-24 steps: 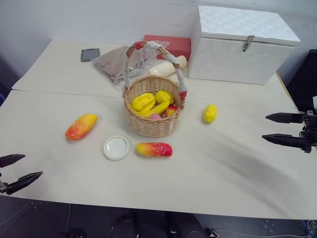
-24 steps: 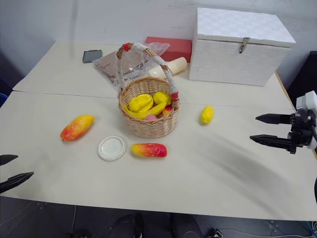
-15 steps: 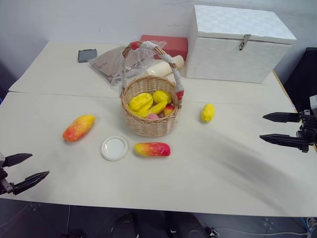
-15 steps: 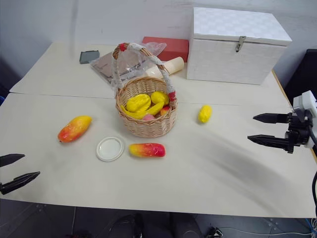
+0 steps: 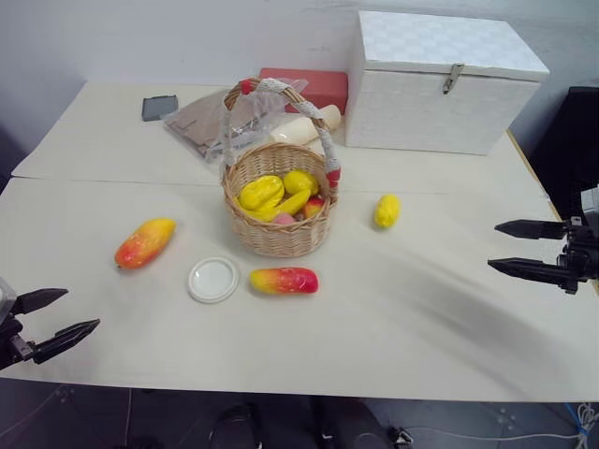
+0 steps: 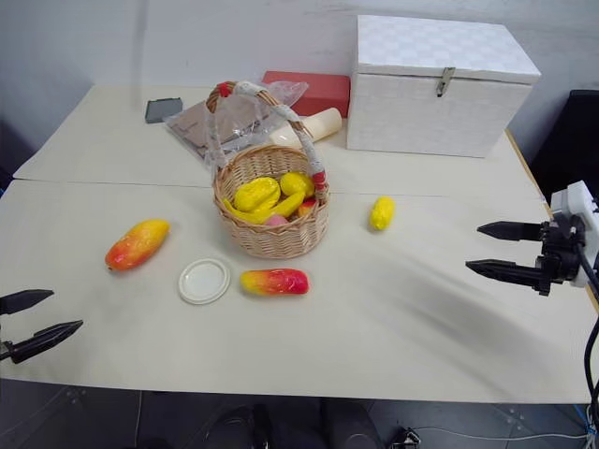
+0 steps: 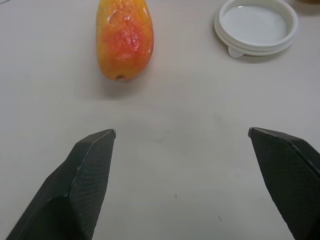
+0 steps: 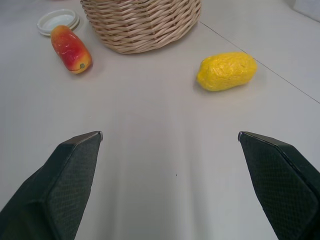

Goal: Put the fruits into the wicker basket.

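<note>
Left eye view: 3 glossy fruits (image 5: 284,280) outside basket (image 5: 278,234)

Bare table (image 5: 421,309) before both open pincers

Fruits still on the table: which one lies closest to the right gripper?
The small all-yellow lemon-like fruit, right of the wicker basket. The two red-and-yellow mango-like fruits lie farther off: one in front of the basket, one far left.

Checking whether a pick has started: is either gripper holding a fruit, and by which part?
Nothing is held. The left gripper and right gripper are both open and empty above the table; three fruits lie outside the wicker basket.
</note>
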Motion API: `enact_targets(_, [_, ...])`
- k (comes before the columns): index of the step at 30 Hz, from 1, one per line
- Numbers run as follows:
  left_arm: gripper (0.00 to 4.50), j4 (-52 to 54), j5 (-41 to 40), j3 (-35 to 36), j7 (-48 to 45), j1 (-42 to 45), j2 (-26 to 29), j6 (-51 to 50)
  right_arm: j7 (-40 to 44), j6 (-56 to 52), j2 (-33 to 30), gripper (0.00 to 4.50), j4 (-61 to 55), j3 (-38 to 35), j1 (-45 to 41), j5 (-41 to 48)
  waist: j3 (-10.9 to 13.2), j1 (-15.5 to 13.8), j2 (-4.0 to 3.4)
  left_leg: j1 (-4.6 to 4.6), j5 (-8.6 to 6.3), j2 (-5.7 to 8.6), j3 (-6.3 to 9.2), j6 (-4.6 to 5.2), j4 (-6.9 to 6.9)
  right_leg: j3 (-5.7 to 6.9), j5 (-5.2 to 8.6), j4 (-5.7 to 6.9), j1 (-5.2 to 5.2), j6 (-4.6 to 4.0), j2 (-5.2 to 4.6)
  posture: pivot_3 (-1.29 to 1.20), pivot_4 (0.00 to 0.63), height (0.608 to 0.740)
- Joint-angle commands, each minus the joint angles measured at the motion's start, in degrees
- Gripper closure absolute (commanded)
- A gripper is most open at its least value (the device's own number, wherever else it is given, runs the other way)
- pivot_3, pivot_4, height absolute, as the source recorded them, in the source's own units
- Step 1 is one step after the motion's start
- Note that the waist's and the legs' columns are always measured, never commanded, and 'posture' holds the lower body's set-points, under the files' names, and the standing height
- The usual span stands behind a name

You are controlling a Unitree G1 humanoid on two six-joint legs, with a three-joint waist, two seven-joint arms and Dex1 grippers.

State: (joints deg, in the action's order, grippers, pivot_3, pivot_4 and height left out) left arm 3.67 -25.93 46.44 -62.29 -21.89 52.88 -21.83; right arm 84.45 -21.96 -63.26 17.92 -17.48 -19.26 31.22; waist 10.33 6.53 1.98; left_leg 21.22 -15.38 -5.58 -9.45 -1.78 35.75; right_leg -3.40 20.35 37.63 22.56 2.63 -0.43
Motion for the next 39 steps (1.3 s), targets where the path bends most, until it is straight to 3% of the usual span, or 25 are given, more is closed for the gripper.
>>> enact_targets(1, [0.00, -0.28, 0.21, 1.00, 0.30, 0.31, 1.24, -0.22, -1.10, 1.29, -0.90, 0.01, -0.76, -1.32, -1.25, -0.94, 0.00, -0.02, 0.00, 0.00, 0.00, 0.00, 0.00, 0.00, 0.00, 0.00, 0.00, 0.00, 0.00, 0.00, 0.00, 0.00, 0.150, 0.740])
enact_targets(6, [0.00, -0.65, -0.12, 0.54, -0.55, 1.62, 1.92, -0.92, -1.40, 0.15, -0.96, 0.01, -1.84, -1.90, -0.64, -0.42, 0.00, -0.08, 0.00, 0.00, 0.00, 0.01, 0.00, 0.00, 0.00, 0.00, 0.00, 0.00, 0.00, -0.01, -0.01, 0.00, 0.150, 0.740])
enact_targets(10, [0.00, 0.24, -0.35, -3.71, -4.46, 5.03, 4.84, 1.60, 0.21, -4.52, -1.69, 0.01, -9.71, -3.89, 2.23, 3.68, 0.06, -0.14, -0.10, 0.00, 0.01, 0.00, 0.01, -0.02, -0.02, 0.01, 0.01, 0.00, 0.01, -0.01, -0.01, 0.00, 0.150, 0.740])
enact_targets(14, [0.00, 7.53, -0.49, -11.73, -6.42, 11.48, 9.96, 1.01, -0.36, -7.70, -1.39, 0.01, -22.59, -6.16, 5.57, 7.99, 0.06, -0.62, -0.09, 0.05, 0.01, 0.02, 0.12, 0.00, 0.00, 0.07, -0.01, 0.04, -0.02, 0.01, -0.01, 0.00, 0.150, 0.740])
enact_targets(18, [0.00, 6.76, 4.13, -26.86, -11.10, 23.35, 14.20, 7.54, -3.14, -12.08, -0.90, 0.01, -34.76, -5.22, 4.00, 13.75, 0.10, -0.78, -0.17, 0.03, 0.01, 0.03, 0.10, -0.02, -0.05, 0.06, -0.02, 0.02, -0.03, 0.05, -0.01, 0.00, 0.150, 0.740])
enact_targets(22, [0.00, 1.10, 7.71, -42.97, -20.67, 40.59, 12.67, 11.44, -6.19, -13.78, 0.33, 0.01, -40.17, -2.50, -0.08, 16.99, 0.17, -0.90, -0.26, 0.04, 0.07, 0.03, 0.07, -0.07, 0.01, 0.04, -0.03, 0.08, -0.01, 0.06, 0.08, 0.00, 0.150, 0.740])
enact_targets(27, [0.00, -5.95, 10.96, -55.63, -30.00, 53.53, 11.74, 15.89, -9.42, -15.98, 1.26, 0.01, -43.45, -0.90, -3.18, 20.20, 0.21, -0.81, -0.25, 0.24, 0.05, -0.11, -0.01, -0.23, 0.33, -0.08, 0.11, 0.20, 0.14, 0.23, 0.27, 0.00, 0.150, 0.740])
enact_targets(30, [0.00, -9.03, 13.20, -61.38, -30.21, 57.29, 11.32, 20.77, -11.40, -16.13, 1.87, 0.01, -45.06, -0.44, -3.37, 20.38, 0.21, -0.86, -0.24, 0.33, -0.01, -0.07, -0.01, -0.21, 0.44, -0.16, 0.24, 0.24, 0.19, 0.39, 0.23, 0.00, 0.150, 0.740])
enact_targets(34, [0.00, -13.78, 17.97, -65.28, -29.13, 59.53, 6.78, 26.04, -13.97, -17.33, 2.26, 0.01, -47.80, -1.63, -2.47, 22.84, 0.22, -1.33, -0.24, 0.36, -0.08, 0.00, -0.03, -0.19, 0.51, -0.19, 0.33, 0.25, 0.19, 0.49, 0.16, 0.00, 0.150, 0.740])
enact_targets(39, [0.00, -16.79, 22.21, -68.59, -28.74, 59.53, 5.38, 31.71, -15.94, -18.15, 1.79, 0.01, -48.84, -2.78, -1.84, 24.30, 0.26, -1.63, -0.16, 0.40, -0.08, -0.02, -0.01, -0.18, 0.67, -0.18, 0.34, 0.34, 0.19, 0.50, 0.15, 0.00, 0.150, 0.740])
